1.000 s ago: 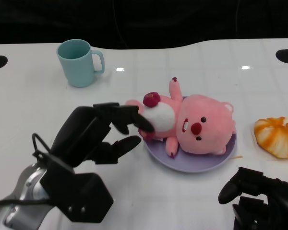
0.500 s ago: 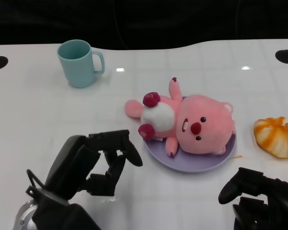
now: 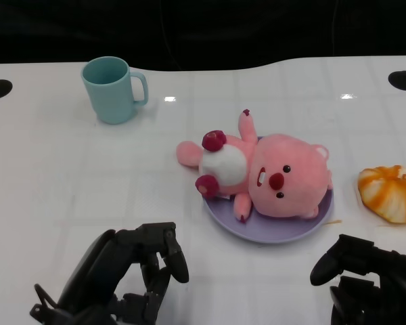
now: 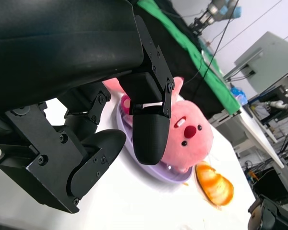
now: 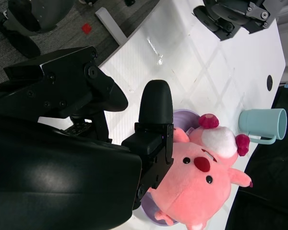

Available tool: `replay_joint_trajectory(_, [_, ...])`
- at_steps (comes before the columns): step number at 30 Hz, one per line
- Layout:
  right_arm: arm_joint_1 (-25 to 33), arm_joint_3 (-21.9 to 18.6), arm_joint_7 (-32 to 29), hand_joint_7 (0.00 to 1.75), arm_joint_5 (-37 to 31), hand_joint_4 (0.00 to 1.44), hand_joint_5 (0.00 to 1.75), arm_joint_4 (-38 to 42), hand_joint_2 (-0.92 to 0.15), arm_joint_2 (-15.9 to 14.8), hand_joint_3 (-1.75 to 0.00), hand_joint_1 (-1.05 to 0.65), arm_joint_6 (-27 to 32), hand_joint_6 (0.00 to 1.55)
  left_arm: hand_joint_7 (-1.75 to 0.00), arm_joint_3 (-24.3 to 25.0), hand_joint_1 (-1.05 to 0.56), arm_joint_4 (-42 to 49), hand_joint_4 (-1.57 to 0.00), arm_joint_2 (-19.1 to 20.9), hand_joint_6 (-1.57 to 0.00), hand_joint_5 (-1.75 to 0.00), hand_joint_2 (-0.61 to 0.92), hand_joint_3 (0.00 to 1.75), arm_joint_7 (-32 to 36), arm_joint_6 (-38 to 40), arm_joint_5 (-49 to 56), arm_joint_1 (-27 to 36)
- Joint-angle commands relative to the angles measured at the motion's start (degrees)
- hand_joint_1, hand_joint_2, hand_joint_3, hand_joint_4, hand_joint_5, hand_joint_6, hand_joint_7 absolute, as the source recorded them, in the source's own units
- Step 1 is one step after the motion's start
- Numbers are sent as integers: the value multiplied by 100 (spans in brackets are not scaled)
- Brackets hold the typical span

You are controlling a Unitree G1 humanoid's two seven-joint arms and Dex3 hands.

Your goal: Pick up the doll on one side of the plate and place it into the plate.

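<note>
You've got the pink doll [image 3: 271,177] with its white belly and red nose lying on its back on the purple plate [image 3: 271,230] mid-table, well clear of your left hand [image 3: 132,271] near the table's front edge, fingers apart and empty.

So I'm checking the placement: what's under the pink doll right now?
The purple plate lies under the pink doll, whose head and body rest on it. One leg and foot overhang the rim above the white table. The plate's middle is covered by the doll, so anything there is hidden.
</note>
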Motion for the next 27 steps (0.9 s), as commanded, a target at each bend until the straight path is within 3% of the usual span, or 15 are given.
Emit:
replay_joint_trajectory(1, [-60,-53,-3,146,45,62,175,-49,-72,-42,-106,-4,24,50,-155,50,-4,-405,-92,-141,-85,-175,31,151,-288,702,-632,284])
replay_joint_trajectory(5, [-95,-44,1,147,47,63,175,-29,-72,-54,-106,-5,21,51,-169,63,-5,-891,-90,-212,-80,-175,36,149,-428,1499,-928,503])
replay_joint_trajectory(12, [-78,-113,35,148,77,63,175,-10,-71,-71,-106,-6,-31,51,-171,83,-3,-1603,-85,-346,-78,-175,39,146,-426,2608,-1167,790])
replay_joint_trajectory(19, [-30,-99,27,147,71,64,175,-21,-71,-90,-106,-6,-50,51,-169,165,-1,-1621,-88,-248,-78,-175,40,145,-526,2968,-1165,714])
replay_joint_trajectory(27, [-106,-44,26,147,-18,62,175,132,-71,-69,-106,-4,-158,51,-160,218,0,-1436,-84,-190,-83,-175,38,144,-665,2840,-1125,595])
